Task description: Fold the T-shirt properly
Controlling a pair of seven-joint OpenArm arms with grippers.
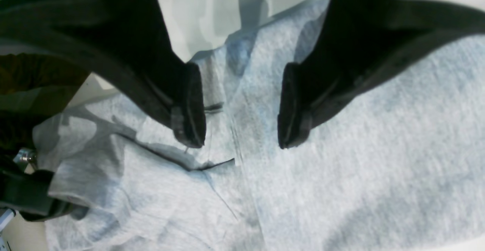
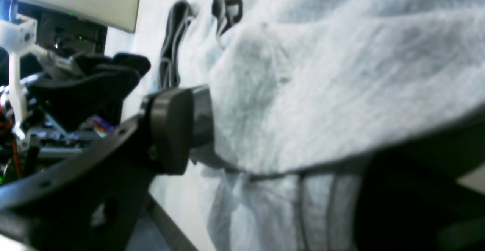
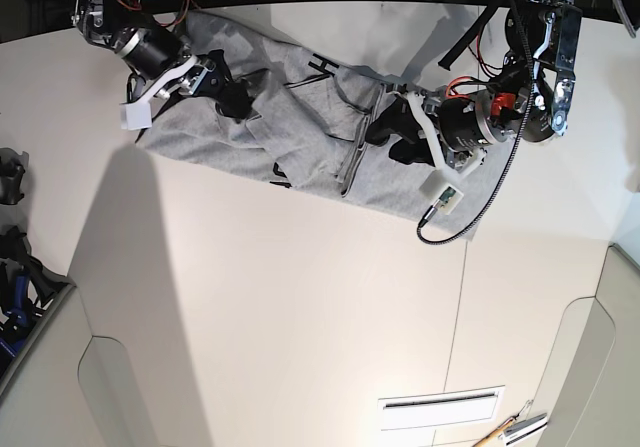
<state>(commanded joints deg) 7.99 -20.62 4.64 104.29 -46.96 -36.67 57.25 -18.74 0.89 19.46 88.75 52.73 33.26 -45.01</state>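
T-shirt (image 3: 300, 147) bunched at the table's (image 3: 300, 307) far edge. Right hand (image 2: 212, 130) clamped on a raised fold of it. Left hand (image 1: 240, 107) spread wide, empty, just above the cloth.

Two arms reaching in from the top corners of the base view

The left gripper (image 1: 241, 107) sits in the upper right of the base view with its dark jaws spread apart, a clear gap between the pads, hovering over grey cloth. The right gripper (image 2: 212, 126), in the upper left of the base view, is clamped on a fold of the T-shirt (image 2: 341, 92) (one pad shows at centre left of its wrist view, the other hidden behind fabric).
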